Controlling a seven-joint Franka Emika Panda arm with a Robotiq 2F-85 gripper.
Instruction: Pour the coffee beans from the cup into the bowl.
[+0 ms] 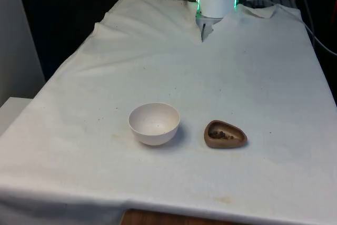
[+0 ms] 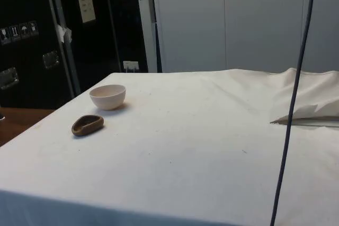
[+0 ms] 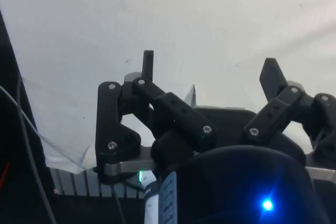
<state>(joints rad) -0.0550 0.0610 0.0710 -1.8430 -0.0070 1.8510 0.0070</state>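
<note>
Pale pinkish-white bowl (image 1: 154, 123), brown cup (image 1: 225, 134) of dark beans (image 1: 223, 134), white cloth (image 1: 210, 72)

Lab: clothed table (image 1: 158, 61), dark cabinets (image 2: 32, 35)

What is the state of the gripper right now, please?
Black two-finger gripper: open, holding nothing, above the white cloth.
</note>
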